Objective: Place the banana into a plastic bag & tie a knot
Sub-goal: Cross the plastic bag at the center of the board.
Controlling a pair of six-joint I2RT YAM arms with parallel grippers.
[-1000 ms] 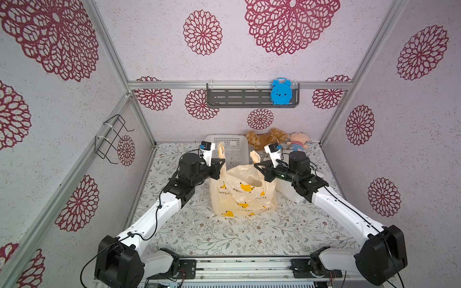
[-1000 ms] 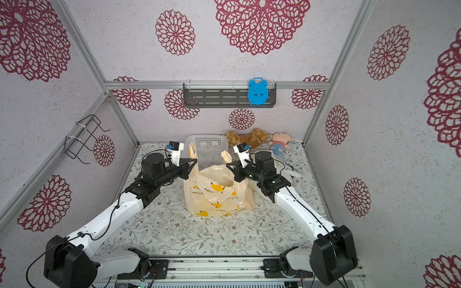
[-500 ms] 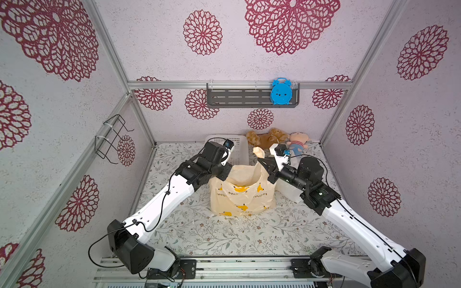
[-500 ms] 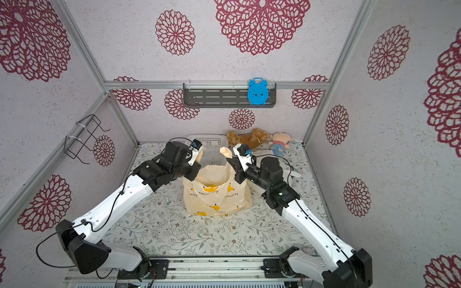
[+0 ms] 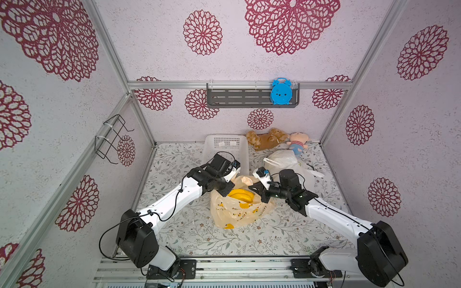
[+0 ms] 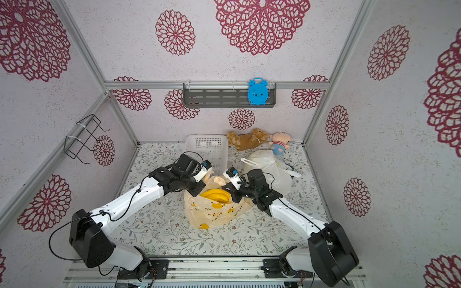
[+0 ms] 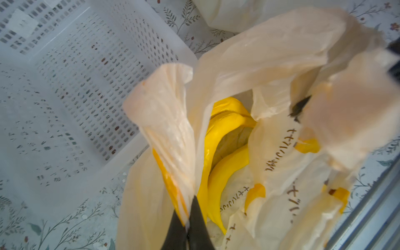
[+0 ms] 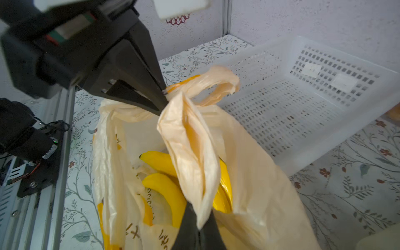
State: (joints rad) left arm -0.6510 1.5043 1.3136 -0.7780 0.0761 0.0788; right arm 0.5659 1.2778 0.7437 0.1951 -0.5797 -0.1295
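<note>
Slumped lower than half a second ago, the bag (image 5: 239,214) lies on the flowered desk (image 5: 189,232) in both top views, the banana (image 5: 241,195) showing yellow in its open mouth, with a basket (image 5: 225,144), a teddy (image 5: 265,139) and a doll (image 5: 296,144) behind, under red-flowered walls (image 5: 224,124). The left wrist view shows up close the left fingers (image 7: 199,227) together, clamped on a bag handle (image 7: 164,129). The right wrist view shows the right fingers (image 8: 186,229) clamped on the second handle (image 8: 190,151).

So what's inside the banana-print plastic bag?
Yellow bananas show through the open mouth of the plastic bag. Their lower ends and the bag's bottom are hidden by plastic.
</note>
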